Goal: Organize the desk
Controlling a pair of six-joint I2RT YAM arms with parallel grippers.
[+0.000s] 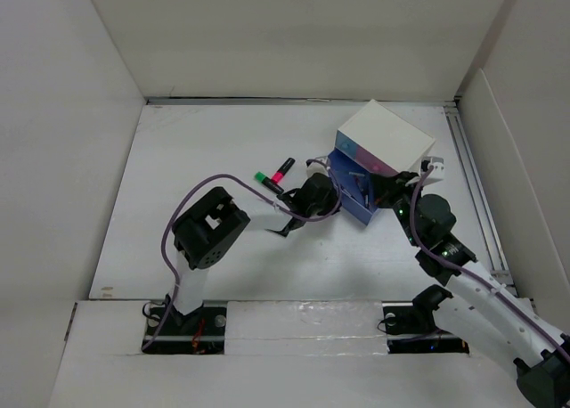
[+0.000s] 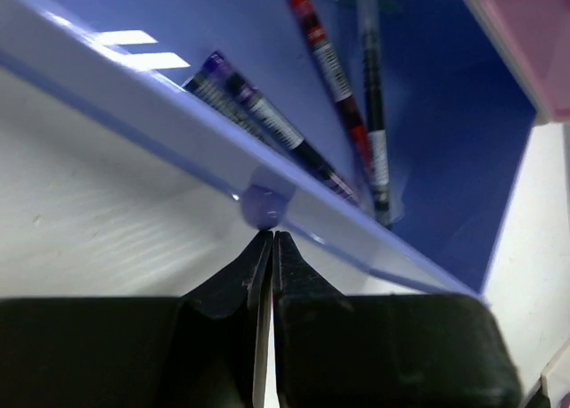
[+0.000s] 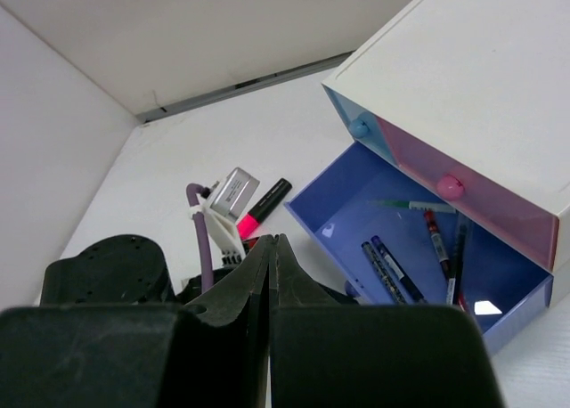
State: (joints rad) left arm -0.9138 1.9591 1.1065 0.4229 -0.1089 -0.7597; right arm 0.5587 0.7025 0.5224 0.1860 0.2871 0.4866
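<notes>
White desk [image 2: 107,221], beneath left fingers [image 2: 233,290], pinched together

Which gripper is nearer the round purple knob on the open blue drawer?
Left. The left gripper, shut, almost touches the purple knob; the right gripper stands off beside the blue drawer.

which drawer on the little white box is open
The dark blue drawer: it is pulled out, with pens lying inside. The pink drawer and the light blue drawer are both pushed in shut.

White desk [image 1: 178,159], blue drawer [image 3: 338,199], pink drawer [image 3: 485,208]
</notes>
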